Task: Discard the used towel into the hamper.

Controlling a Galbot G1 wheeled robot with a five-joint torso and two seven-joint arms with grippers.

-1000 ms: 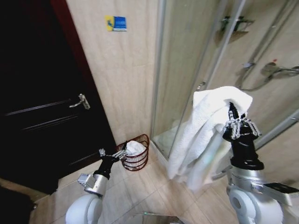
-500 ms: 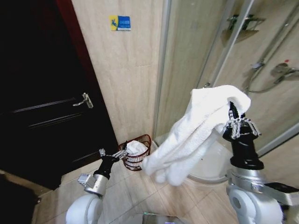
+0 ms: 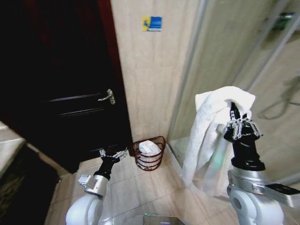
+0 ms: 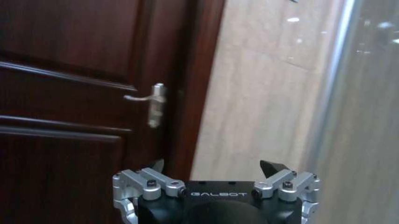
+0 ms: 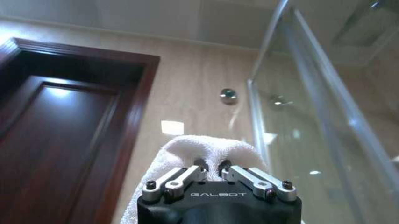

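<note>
Holding the white, thick terry towel [image 3: 211, 126] high in the air, the right gripper [image 3: 233, 111] has its fingers pinched together on the top fold of the cloth; the right wrist view shows the two jaws closed with a bump of towel [image 5: 206, 151] between them. From this point the towel hangs down in a long loose drape, in front of the glass shower door [image 3: 220, 70], and its lower end is well above the beige tiled floor [image 3: 140, 187].

The left gripper [image 3: 114, 153] is held low and forward, at about the height of the door handle, with its fingers spread apart and nothing in them. It points toward the dark brown wooden door [image 3: 56, 84].

The step in hand seems to be the carrying: the towel is lifted, but it is not yet over the hamper. The next move calls for bringing the right gripper leftward and down, until the hanging cloth is over the opening, and only then releasing.

The small round red-brown wire hamper [image 3: 157, 161] stands on the floor at the foot of the beige wall, between the door frame and the shower door edge. It has open mesh sides, and some white cloth [image 3: 149, 147] already lies inside, rising up to the rim.
</note>
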